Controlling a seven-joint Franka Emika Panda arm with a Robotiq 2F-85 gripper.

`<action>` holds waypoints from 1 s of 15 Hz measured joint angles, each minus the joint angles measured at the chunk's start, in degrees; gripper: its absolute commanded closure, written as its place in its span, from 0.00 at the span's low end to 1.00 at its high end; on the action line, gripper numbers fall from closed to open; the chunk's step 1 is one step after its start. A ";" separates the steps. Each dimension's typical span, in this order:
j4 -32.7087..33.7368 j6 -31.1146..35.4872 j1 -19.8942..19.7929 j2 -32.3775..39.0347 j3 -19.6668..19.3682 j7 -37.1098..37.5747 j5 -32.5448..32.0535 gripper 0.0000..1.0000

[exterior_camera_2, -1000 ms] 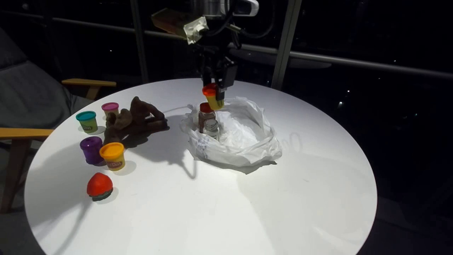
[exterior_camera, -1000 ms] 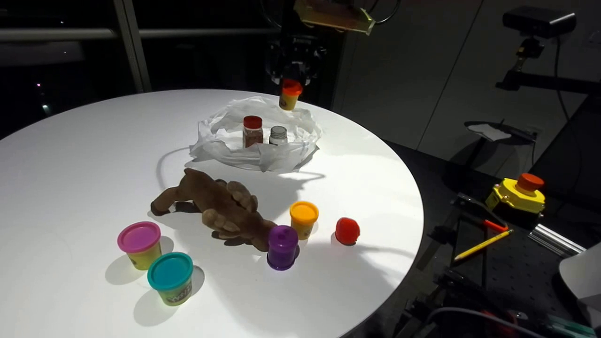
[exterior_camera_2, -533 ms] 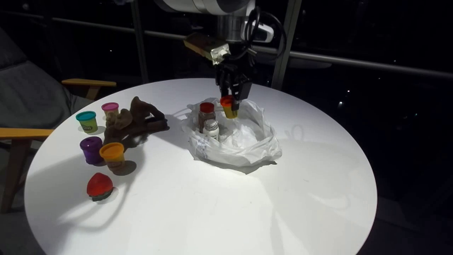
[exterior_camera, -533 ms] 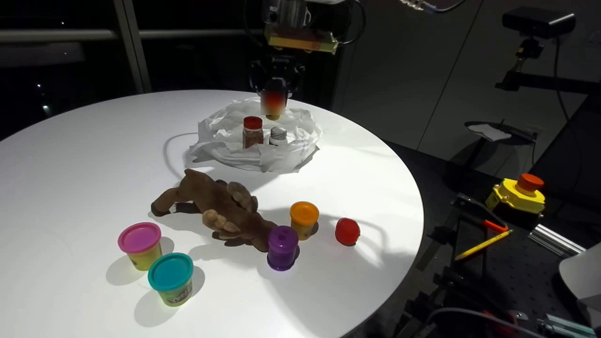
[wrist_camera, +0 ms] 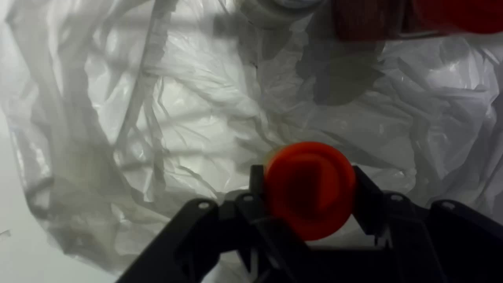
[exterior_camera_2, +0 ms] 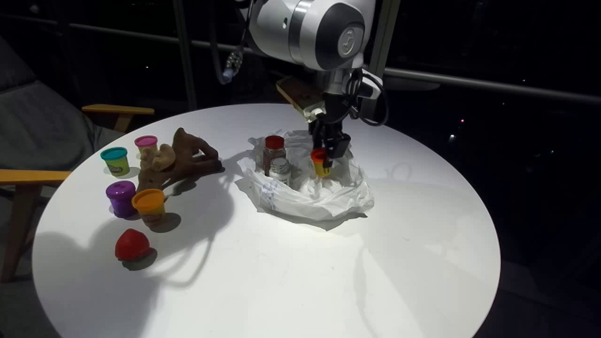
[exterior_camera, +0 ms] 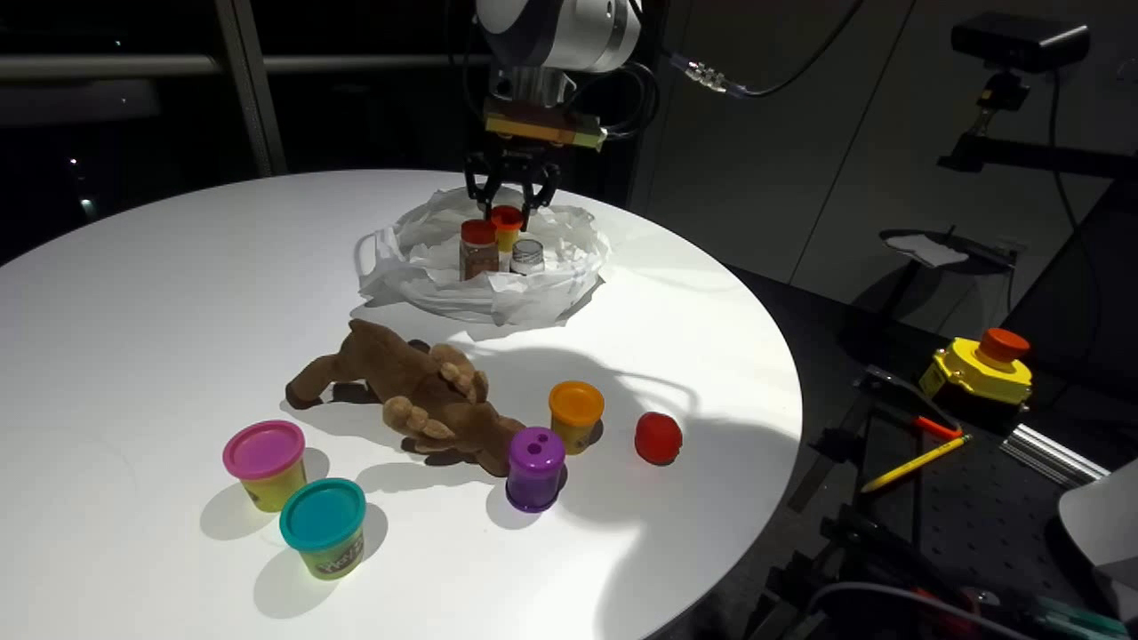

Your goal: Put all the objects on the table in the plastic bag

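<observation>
Red-lidded cup [exterior_camera_2: 320,162] hangs lower than before, within the plastic bag [exterior_camera_2: 324,206], gripped by our end effector [wrist_camera: 308,176]; we judge this the placing step, next needing a gentle release.

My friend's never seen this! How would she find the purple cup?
On the round white table, look for the brown toy lying down. Beside one end of it, next to the orange-lidded cup, stands the purple cup. It's purple all over, top and sides, while that neighbour has a yellowish body.
</observation>
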 measured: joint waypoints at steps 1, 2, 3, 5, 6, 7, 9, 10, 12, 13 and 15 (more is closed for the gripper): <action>1.19 -0.03 -0.57 0.95 -0.01 0.06 0.49 0.72; 2.30 -0.12 -1.16 1.91 -0.02 0.13 0.87 0.72; 3.24 -0.36 -1.73 2.86 -0.04 0.15 1.20 0.72; 4.74 -0.81 -2.80 4.70 -0.05 0.15 1.65 0.20; 5.56 -1.15 -3.23 5.27 -0.05 0.15 1.85 0.13; 6.12 -1.92 -3.55 5.63 -0.05 0.14 1.89 0.07; 6.20 -2.72 -3.64 5.42 -0.05 0.02 1.89 0.00; 5.86 -2.76 -3.44 4.69 -0.05 -0.08 1.88 0.00; 3.41 -2.73 -2.58 1.13 -0.07 -0.27 1.74 0.00; 1.05 -2.66 -1.97 -1.68 -0.13 -0.43 1.43 0.00; -4.00 -2.28 -0.68 -7.24 -0.24 -0.49 0.65 0.00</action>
